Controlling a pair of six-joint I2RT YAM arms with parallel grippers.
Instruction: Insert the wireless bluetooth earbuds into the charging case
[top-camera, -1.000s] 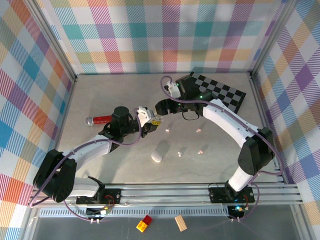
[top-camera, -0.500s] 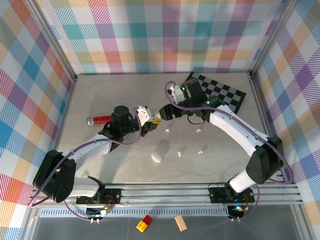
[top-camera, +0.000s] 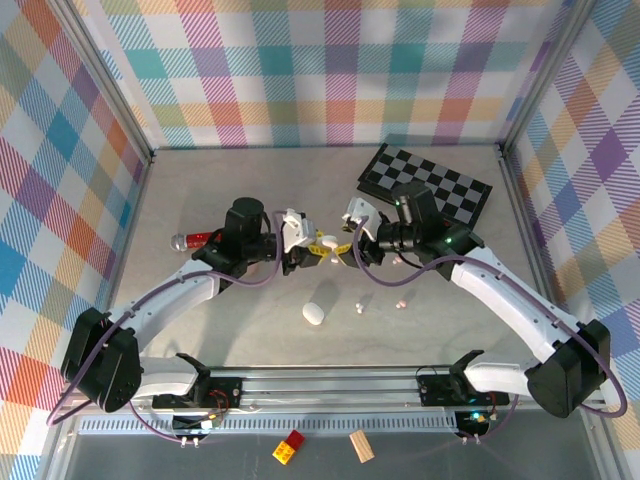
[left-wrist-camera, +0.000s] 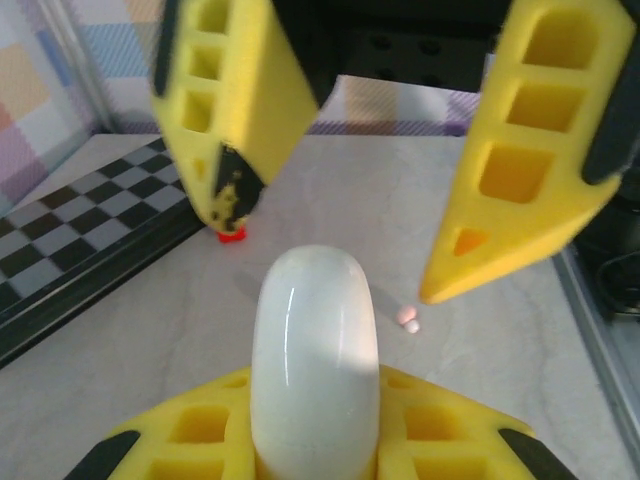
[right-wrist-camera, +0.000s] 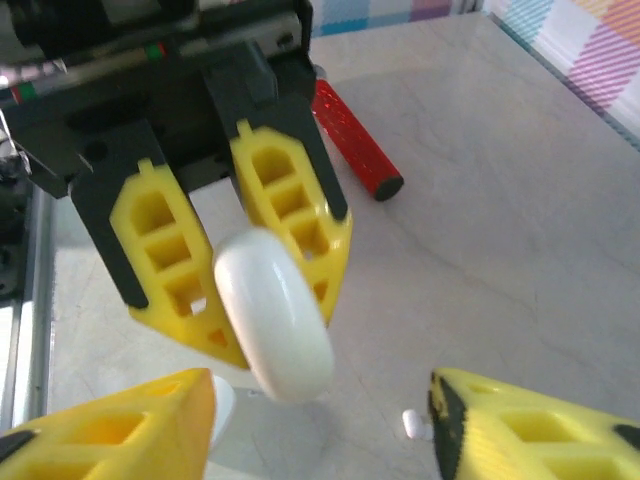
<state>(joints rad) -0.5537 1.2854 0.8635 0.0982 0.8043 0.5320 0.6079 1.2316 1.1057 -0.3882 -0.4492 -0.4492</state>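
The left end effector (left-wrist-camera: 315, 425) hides the base of the glossy white pebble-shaped plastic case (left-wrist-camera: 315, 350). Beyond it, tiny pale pink earbuds (left-wrist-camera: 408, 320) look blurred.

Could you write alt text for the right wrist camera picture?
A white pebble-shaped case is clamped between the left arm's yellow jaws over a pale table. The right arm's own yellow jaws stand apart below, near a tiny white earbud; a red stick lies behind.

The table (top-camera: 230, 190) is looked down on from high above its 6 o'clock edge, all of it taken in. The left wrist view is aimed close along its jaws toward 3 o'clock, the right wrist view toward 9 o'clock. The white charging case (left-wrist-camera: 315, 350) is shared by both.
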